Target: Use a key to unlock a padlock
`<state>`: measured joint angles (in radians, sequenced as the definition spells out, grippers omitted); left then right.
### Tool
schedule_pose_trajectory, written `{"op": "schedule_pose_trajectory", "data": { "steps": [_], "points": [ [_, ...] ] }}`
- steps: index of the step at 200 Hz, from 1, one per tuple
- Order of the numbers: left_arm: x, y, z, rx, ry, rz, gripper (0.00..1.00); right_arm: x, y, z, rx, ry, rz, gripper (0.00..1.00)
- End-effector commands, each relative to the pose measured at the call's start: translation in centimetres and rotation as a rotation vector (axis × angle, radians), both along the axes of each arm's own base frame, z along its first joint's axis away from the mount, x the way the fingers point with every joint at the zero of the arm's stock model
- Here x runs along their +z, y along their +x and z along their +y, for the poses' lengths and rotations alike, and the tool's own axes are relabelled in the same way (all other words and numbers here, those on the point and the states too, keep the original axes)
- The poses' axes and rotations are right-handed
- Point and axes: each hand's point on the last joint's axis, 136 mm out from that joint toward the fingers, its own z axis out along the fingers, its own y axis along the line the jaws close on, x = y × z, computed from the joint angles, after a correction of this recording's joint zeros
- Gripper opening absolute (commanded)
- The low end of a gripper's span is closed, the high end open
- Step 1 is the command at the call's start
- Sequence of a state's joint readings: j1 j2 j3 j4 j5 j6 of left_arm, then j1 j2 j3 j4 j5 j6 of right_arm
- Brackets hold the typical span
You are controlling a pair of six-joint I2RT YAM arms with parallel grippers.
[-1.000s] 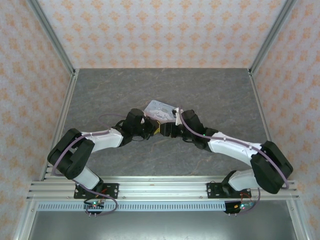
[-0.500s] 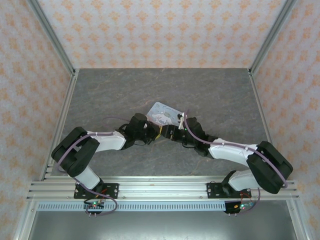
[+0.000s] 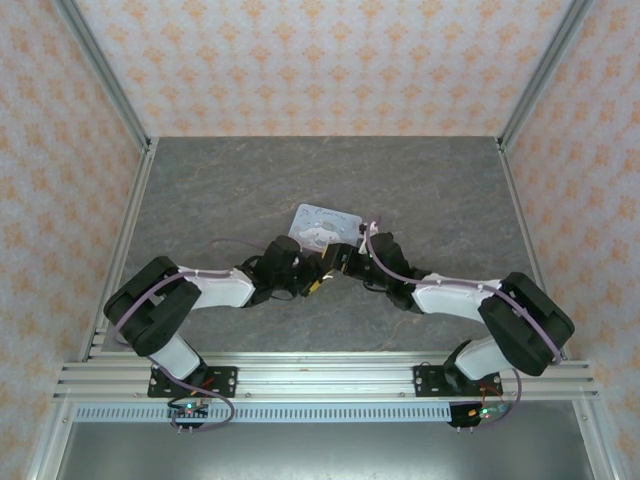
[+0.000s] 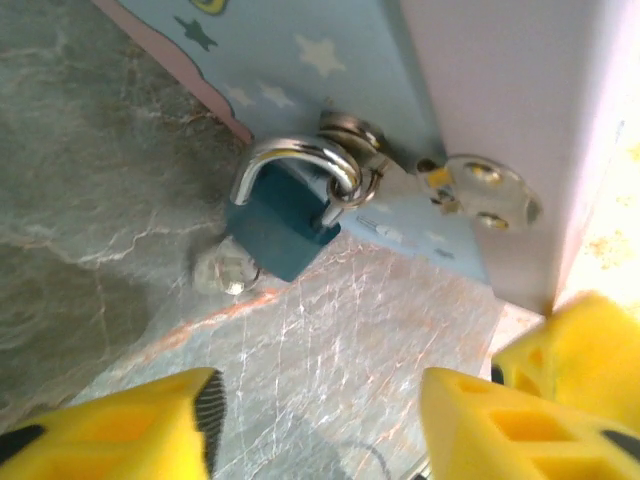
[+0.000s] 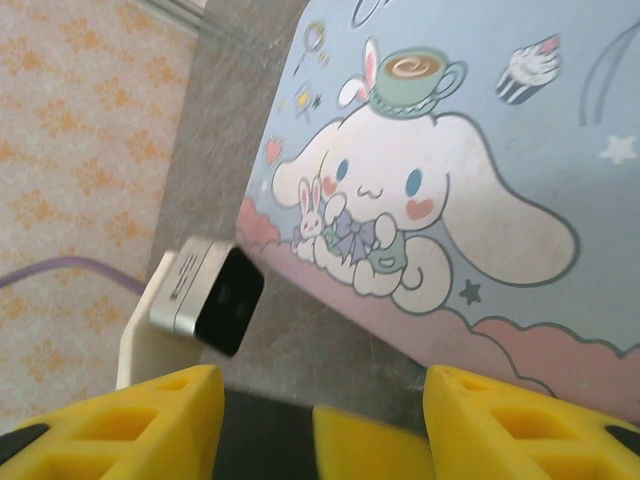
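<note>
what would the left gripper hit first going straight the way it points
Probably the padlock, hanging on the hasp of the tin dead ahead of the open left gripper, though depth is unclear.

I see a grey marbled tabletop (image 3: pixel 420 180) spreading beneath the left pincer (image 3: pixel 314 283) and well beyond it. Behind it and out to either side stand cream walls (image 3: pixel 320 60) with orange motifs, edged by pale metal posts (image 3: pixel 100 75). Light is even.

Shows padlock (image 4: pixel 280 225) resting on table (image 4: pixel 90 180) beside tin (image 4: pixel 300 40), shackle (image 4: pixel 285 160) threaded through ring (image 4: pixel 352 190) of tin's clasp. Shows pale blurred piece (image 4: pixel 222 272) at lock's lower end. Places left gripper (image 4: pixel 315 425) below, yellow fingers (image 4: pixel 110 430) spread, touching nothing.
</note>
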<state>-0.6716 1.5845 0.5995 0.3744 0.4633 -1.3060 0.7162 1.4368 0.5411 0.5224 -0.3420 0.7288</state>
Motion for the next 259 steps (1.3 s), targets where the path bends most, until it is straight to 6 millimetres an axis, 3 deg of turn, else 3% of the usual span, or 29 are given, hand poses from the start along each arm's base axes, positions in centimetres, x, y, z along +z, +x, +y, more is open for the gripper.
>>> {"op": "schedule_pose_trajectory", "data": {
  "steps": [1,45,66,110,155,259],
  "points": [
    [1.3,-0.3,0.7,0.001,0.006,-0.036,0.64,-1.9,1.1,-1.1,-0.043,-0.078,0.026,0.55],
    [3.4,0.0,2.5,0.016,0.081,-0.096,0.78,-1.4,4.4,-1.5,-0.054,-0.094,0.026,0.55],
    [4.2,0.8,3.7,0.037,0.100,-0.115,0.81,-1.1,5.0,-1.4,-0.038,-0.102,0.024,0.55],
    [5.3,2.8,6.6,0.058,0.172,-0.136,0.82,-0.5,2.6,-2.0,-0.004,-0.086,0.025,0.54],
    [5.6,4.2,8.1,0.036,0.271,-0.145,0.82,-3.5,0.7,-3.3,0.001,-0.141,0.062,0.51],
    [4.6,5.0,9.9,-0.003,0.424,-0.135,0.82,-6.6,0.1,-0.7,0.075,-0.234,0.082,0.47]
  ]
}}
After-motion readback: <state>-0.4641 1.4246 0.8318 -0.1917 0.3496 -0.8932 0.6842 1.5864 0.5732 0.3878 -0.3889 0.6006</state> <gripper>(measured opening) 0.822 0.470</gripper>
